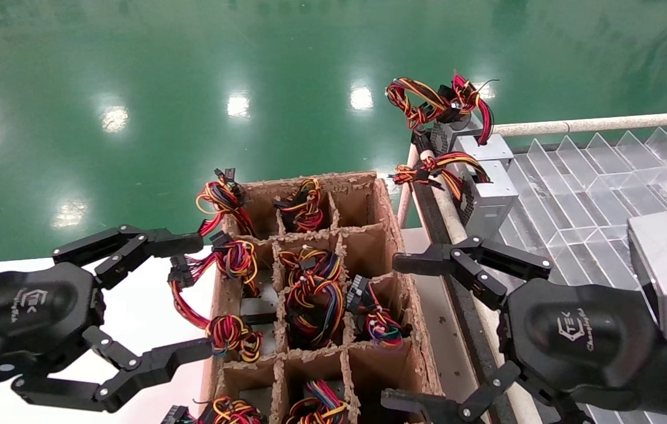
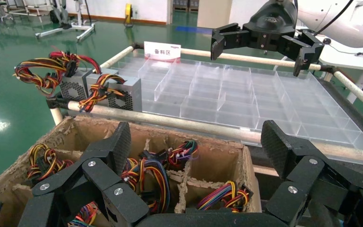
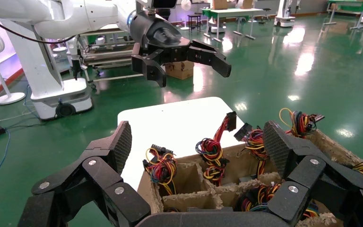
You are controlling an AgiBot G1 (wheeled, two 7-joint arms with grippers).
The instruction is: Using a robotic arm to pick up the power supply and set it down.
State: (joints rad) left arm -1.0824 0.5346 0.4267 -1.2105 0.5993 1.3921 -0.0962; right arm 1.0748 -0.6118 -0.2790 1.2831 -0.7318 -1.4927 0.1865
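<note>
Power supply (image 1: 489, 191), grey perforated metal, wire loop on top, sits at clear tray (image 1: 580, 194) corner. My right gripper (image 1: 404, 330) spread over ragged cardboard crate (image 1: 395, 235) edge; left gripper (image 1: 192, 297) spread too.

Your robot's left gripper (image 1: 195, 297) and right gripper (image 1: 397, 333) were both matte black, built from multi-link fingers (image 1: 133, 244) joined by silver screws. Each rounded palm housing carried a white logo with script lettering. A silver metal block sat behind the right one. Seen from the wrists, the arms were white tubes trailing black cable.
</note>
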